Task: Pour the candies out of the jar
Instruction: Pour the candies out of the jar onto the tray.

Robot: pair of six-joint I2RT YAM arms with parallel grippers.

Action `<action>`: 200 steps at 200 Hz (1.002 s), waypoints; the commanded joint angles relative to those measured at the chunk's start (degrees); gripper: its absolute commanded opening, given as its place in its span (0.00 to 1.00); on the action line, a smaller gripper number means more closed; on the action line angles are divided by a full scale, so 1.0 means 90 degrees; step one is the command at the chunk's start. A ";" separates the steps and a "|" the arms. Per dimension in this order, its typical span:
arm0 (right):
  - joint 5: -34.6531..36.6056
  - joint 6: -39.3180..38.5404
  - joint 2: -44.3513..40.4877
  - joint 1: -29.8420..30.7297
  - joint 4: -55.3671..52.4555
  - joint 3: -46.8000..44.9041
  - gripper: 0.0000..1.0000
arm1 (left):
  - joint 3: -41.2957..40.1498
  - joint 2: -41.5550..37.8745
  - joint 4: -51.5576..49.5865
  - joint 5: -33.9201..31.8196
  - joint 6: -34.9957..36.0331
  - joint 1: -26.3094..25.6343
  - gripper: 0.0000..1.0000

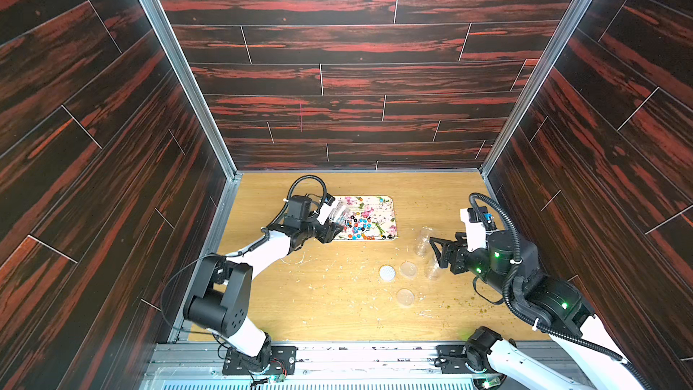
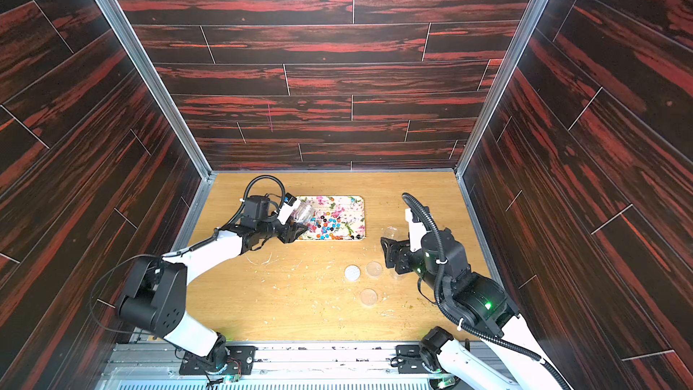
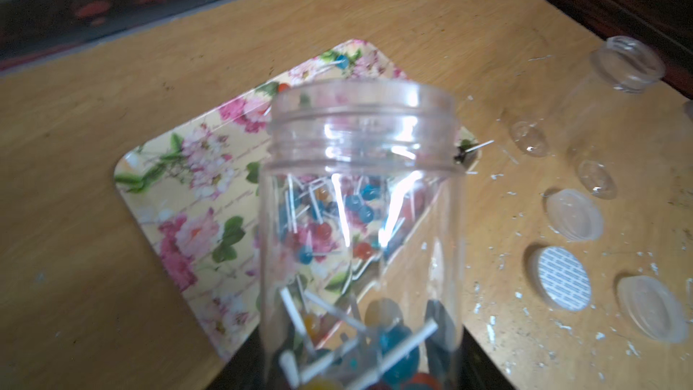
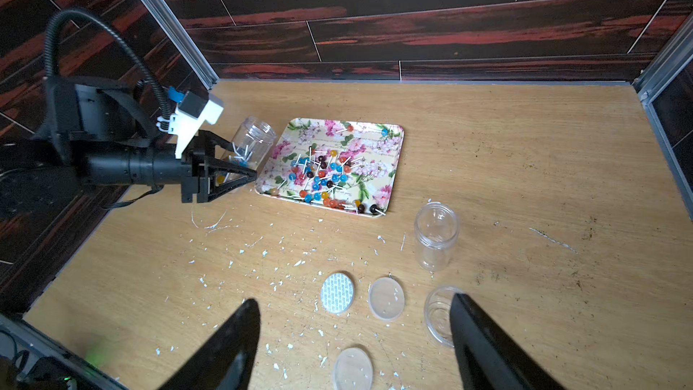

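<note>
My left gripper [image 1: 330, 233] is shut on the base end of a clear plastic jar [image 1: 339, 213], which it holds tilted at the left edge of the flowered tray [image 1: 375, 200], the open mouth towards the tray. In the left wrist view a few candies [image 3: 393, 347] with white sticks lie at the jar's [image 3: 360, 181] base end. Many candies [image 4: 322, 178] in blue, orange, red and dark colours lie spread on the tray [image 4: 375, 136]. Over the table's right side my right gripper [image 4: 354, 300] hangs open and empty.
Two empty clear jars [image 4: 437, 236] [image 4: 438, 313] stand right of the tray, the nearer one beside my right gripper's finger. Three round lids [image 4: 337, 292] [image 4: 386, 298] [image 4: 352, 367] lie on the wooden table below it. Pale crumbs litter the table's middle.
</note>
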 commanded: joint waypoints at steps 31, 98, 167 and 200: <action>-0.0058 0.0137 -0.0097 -0.0008 0.0086 -0.0305 0.82 | 0.0197 0.0582 -0.0021 0.0711 -0.0286 0.0367 0.55; -0.0024 0.0094 -0.0118 -0.0014 -0.0082 -0.0155 0.82 | 0.0321 0.0983 -0.0184 0.0421 -0.0564 0.0367 0.55; -0.0024 0.0113 -0.0197 -0.0013 -0.0110 -0.0208 0.82 | 0.0771 0.0965 -0.1130 -0.0150 -0.0972 0.0353 0.54; -0.0024 0.0128 -0.0229 -0.0009 -0.0110 -0.0249 0.82 | 0.0959 0.0669 -0.1614 -0.0735 -0.0838 0.0219 0.55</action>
